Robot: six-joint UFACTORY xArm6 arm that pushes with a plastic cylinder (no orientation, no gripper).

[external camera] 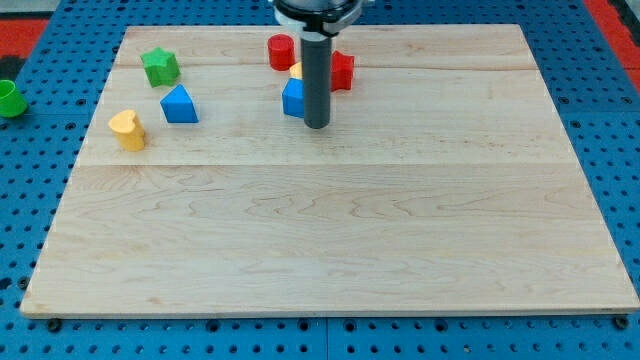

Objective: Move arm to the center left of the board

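My tip (316,125) sits upper-centre on tabletop (330,240), touching blue block (292,98); green star (160,67), yellow heart (128,130) at upper left. No gripper, just rod.

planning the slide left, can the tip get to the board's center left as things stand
Probably yes. My tip sits beside the blue block; the yellow heart and blue triangle lie above that path across the board.

This looks like a robotics lab bench: a pale wooden board (330,230) sits on a blue pegboard desk (40,330) dotted with mounting holes. Red matting (25,25) shows beyond the board's top-left corner, and more past its top right. A green cup (10,99) stands on the pegboard just left of the board.
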